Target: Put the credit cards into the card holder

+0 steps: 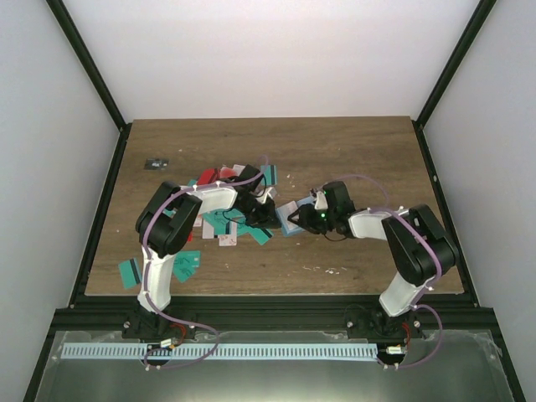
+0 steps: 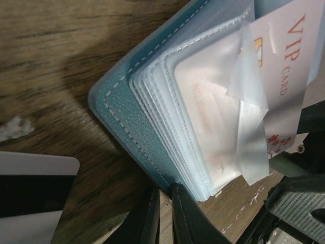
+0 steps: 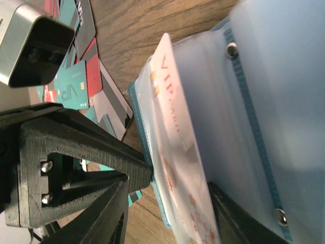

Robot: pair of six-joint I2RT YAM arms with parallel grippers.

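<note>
Top view: both arms meet mid-bench (image 1: 335, 151). The card holder (image 1: 289, 211) is a pale blue patch between the left gripper (image 1: 266, 211) and the right gripper (image 1: 295, 219). Loose credit cards (image 1: 219, 222) are scattered left of centre. No grip detail from up here.

Left wrist view fills that in. The card holder (image 2: 122, 117) lies open on the wood with its teal stitched cover lowest and its clear sleeves fanned toward the right. Its near corner sits at bottom centre, right at the left gripper (image 2: 166, 195), whose fingers are drawn together on it. A white VIP card (image 2: 289, 61) overlaps the sleeves at upper right; its lettering reads top to bottom, so its long axis is near vertical. I cannot tell if it is inside a pocket.

Right wrist view: the VIP card (image 3: 175, 117) shows nearly edge-on, running from upper centre to the bottom edge, against the holder's teal rim (image 3: 138, 114). The right gripper (image 3: 180, 183) stands apart, straddling card and sleeves, with the left gripper's tip touching the rim. More cards (image 3: 76, 86) lie at upper left.
</note>
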